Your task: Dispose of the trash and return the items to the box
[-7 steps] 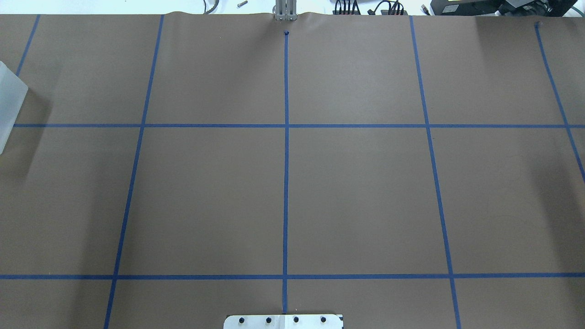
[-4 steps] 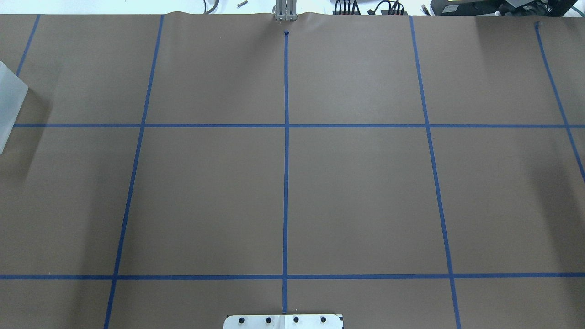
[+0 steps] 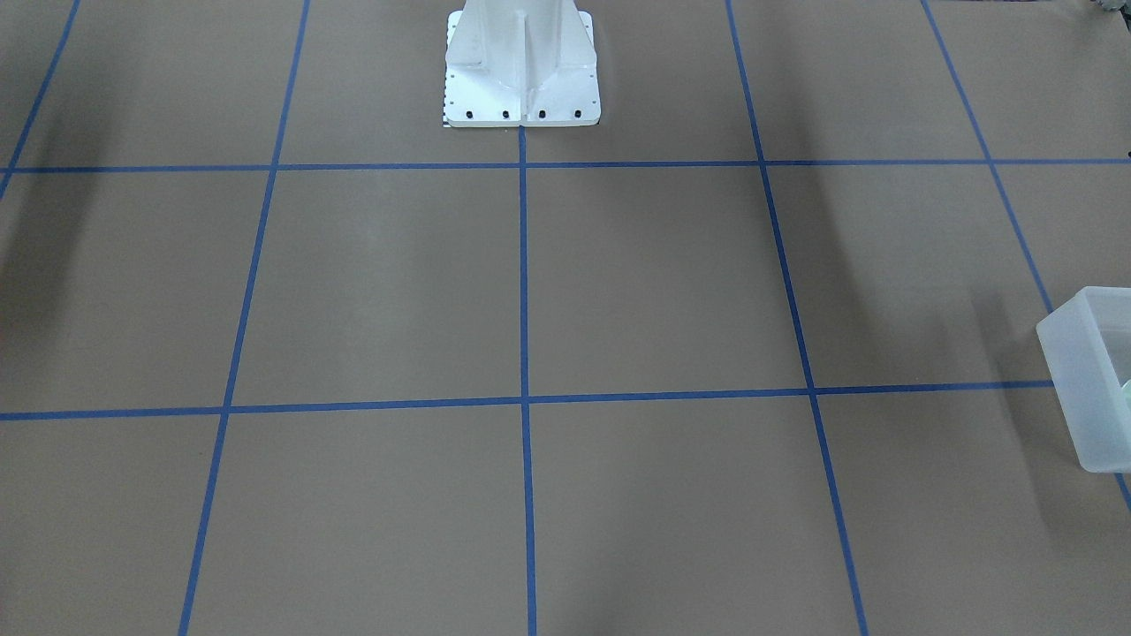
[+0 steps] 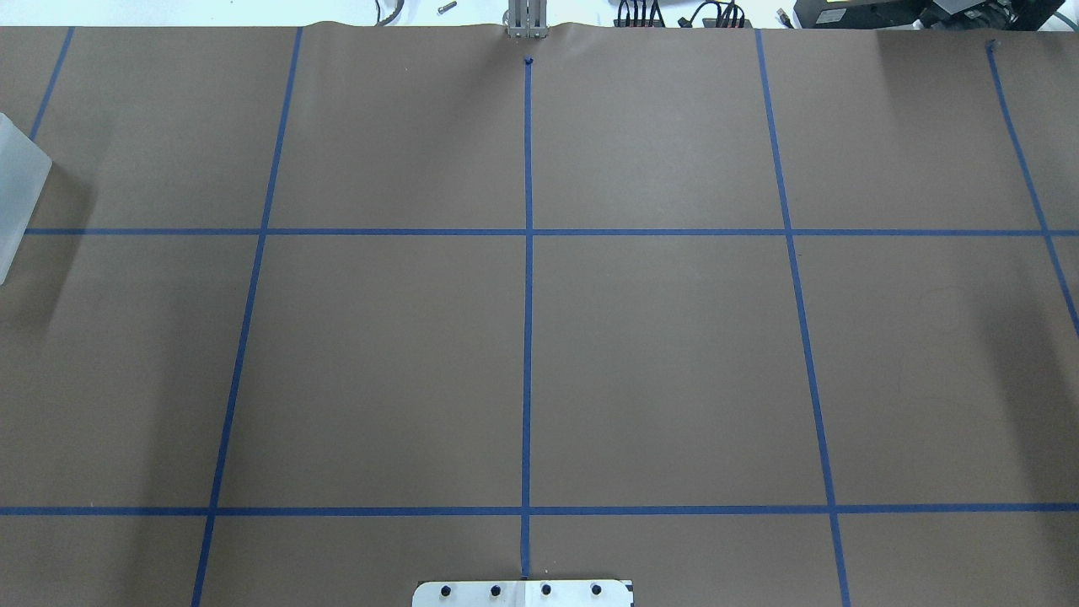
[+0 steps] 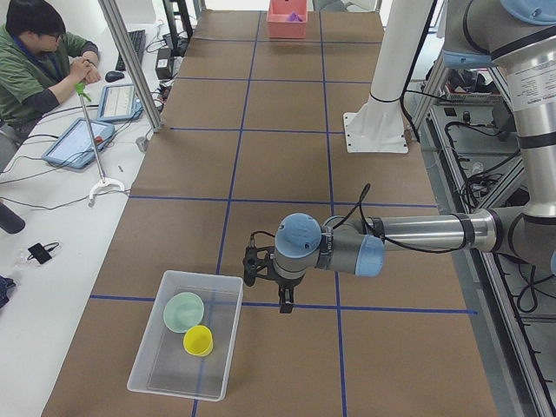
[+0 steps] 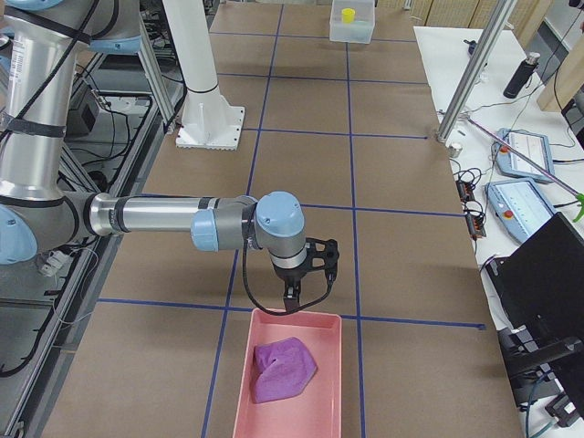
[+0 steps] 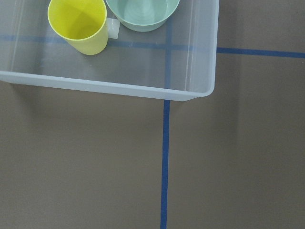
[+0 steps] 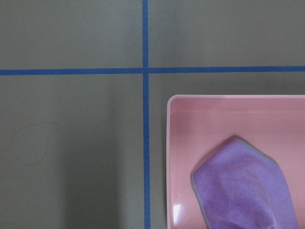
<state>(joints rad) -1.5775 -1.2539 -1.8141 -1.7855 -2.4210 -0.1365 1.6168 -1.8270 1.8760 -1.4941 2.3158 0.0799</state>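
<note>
The frosted box (image 5: 174, 373) stands at the table's left end, also in the left wrist view (image 7: 143, 88) and at the edge of the front view (image 3: 1074, 380) and overhead view (image 4: 18, 181). The mint-green bowl (image 5: 183, 312) sits upright inside it (image 7: 143, 12), beside a yellow cup (image 7: 78, 24). My left gripper (image 5: 280, 297) hangs just outside the box's wall toward the table's middle. My right gripper (image 6: 292, 299) hangs at the edge of a pink tray (image 6: 315, 342) holding a purple cloth (image 8: 243, 186). Both grippers are open.
The white pedestal base (image 3: 521, 62) stands at the robot's side of the table. Blue tape lines cross the brown table cover. An operator (image 5: 43, 61) sits at a side desk with tablets and cables.
</note>
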